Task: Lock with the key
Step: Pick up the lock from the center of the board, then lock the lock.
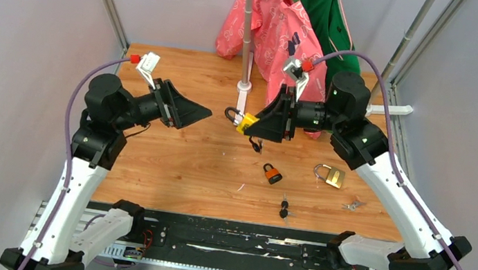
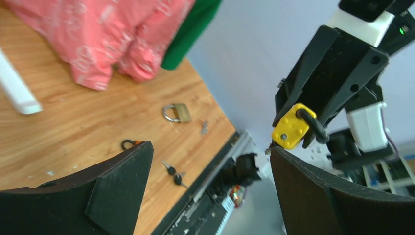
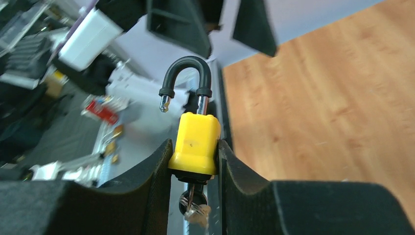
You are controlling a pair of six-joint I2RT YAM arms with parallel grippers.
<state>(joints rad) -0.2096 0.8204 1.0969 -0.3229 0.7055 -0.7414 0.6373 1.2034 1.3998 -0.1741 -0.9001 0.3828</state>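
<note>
My right gripper point(image 1: 256, 124) is shut on a yellow padlock point(image 3: 195, 142) and holds it in the air above the table. Its black shackle point(image 3: 185, 76) stands open, one leg free. A key point(image 3: 194, 203) hangs from the lock's underside between my fingers. The padlock also shows in the top view point(image 1: 246, 123) and in the left wrist view point(image 2: 291, 127). My left gripper point(image 1: 206, 112) is open and empty, raised, facing the padlock from the left a short way off.
On the wooden table point(image 1: 177, 162) lie an orange padlock point(image 1: 272, 173), a brass padlock point(image 1: 332, 176), black keys point(image 1: 284, 208) and a small silver key point(image 1: 353, 205). A white stand point(image 1: 247, 52) with pink and green clothes point(image 1: 285, 26) is at the back.
</note>
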